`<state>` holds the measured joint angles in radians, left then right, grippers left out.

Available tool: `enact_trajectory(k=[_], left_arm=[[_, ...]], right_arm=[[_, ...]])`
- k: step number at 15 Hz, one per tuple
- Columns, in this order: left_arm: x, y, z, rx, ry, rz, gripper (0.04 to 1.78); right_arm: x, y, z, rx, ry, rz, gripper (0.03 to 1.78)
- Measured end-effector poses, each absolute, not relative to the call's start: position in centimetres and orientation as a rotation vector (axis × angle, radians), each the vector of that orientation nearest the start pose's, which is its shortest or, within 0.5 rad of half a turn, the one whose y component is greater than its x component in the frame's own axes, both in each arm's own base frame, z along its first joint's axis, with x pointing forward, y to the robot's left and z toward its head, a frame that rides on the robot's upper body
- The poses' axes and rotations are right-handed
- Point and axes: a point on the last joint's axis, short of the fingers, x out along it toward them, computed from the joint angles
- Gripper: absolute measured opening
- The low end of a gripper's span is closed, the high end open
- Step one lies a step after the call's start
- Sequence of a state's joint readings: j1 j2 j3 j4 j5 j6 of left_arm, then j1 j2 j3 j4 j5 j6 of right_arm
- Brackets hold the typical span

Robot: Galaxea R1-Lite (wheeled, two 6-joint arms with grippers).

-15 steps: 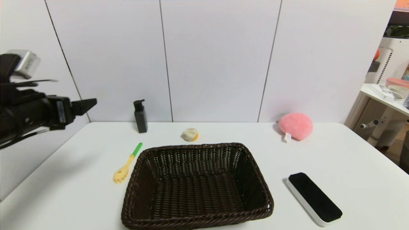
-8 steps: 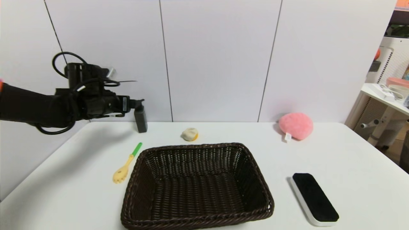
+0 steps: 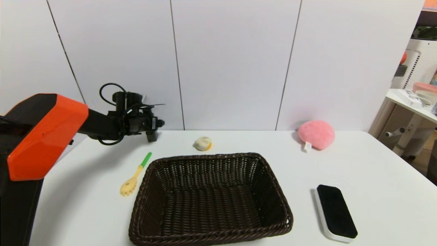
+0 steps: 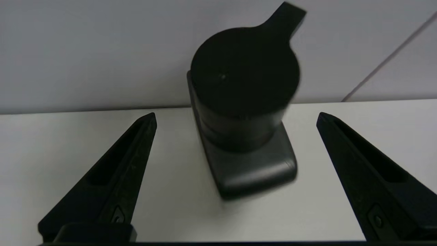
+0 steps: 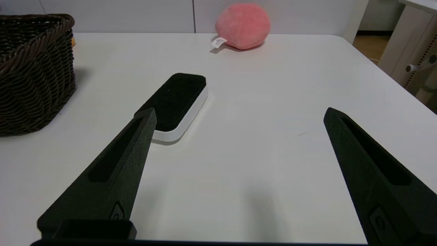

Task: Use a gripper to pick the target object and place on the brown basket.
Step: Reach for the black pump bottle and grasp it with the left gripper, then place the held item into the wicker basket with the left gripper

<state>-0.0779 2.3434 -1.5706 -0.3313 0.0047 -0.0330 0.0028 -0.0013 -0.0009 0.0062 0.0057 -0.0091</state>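
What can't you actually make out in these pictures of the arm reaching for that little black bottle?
- Small black pump bottle: in the head view the left gripper covers all but its base; the label shows in no view.
- Pump cap: blurred in the left wrist view.
- Large dark brown woven basket: front rim cut off by the head view's edge.
- Right gripper: outside the head view.

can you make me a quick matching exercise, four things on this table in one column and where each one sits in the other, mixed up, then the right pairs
Things:
1. black pump bottle
2. pink plush
3. yellow fork with green handle
4. black-topped white slab

Places:
A. lying just left of the brown basket
B. near right, right of the basket
C. far right, by the wall
D. far left by the wall, upright between the open left gripper's fingers

Pairs: 1-D, 2-C, 3-A, 4-B
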Motion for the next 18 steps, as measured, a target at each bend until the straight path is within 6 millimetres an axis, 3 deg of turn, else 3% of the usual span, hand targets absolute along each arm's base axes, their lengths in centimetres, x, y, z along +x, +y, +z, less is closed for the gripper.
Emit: enact_trajectory(k=[3,6,10,14,18], left_arm=[[49.3,-3.7,8.3,-0.016,0.44,-0.062,1.63],[49.9,-3.6,7.4,-0.016,0.418,-0.054,1.13],[50.0,-3.2,7.2,-0.017,0.411,-0.047,0.69],[49.3,-3.1,8.7,-0.017,0.415,-0.048,0.65],[47.0,-3.3,12.3,-0.009,0.422,-0.061,0.65]], right_arm=[[-2.3,0.0,7.5,-0.009,0.004,0.008,1.69],[-2.3,0.0,7.5,-0.009,0.004,0.009,1.69],[-2.3,0.0,7.5,-0.009,0.004,0.009,1.69],[-2.3,0.0,7.5,-0.009,0.004,0.008,1.69],[-2.3,0.0,7.5,-0.009,0.004,0.009,1.69]])
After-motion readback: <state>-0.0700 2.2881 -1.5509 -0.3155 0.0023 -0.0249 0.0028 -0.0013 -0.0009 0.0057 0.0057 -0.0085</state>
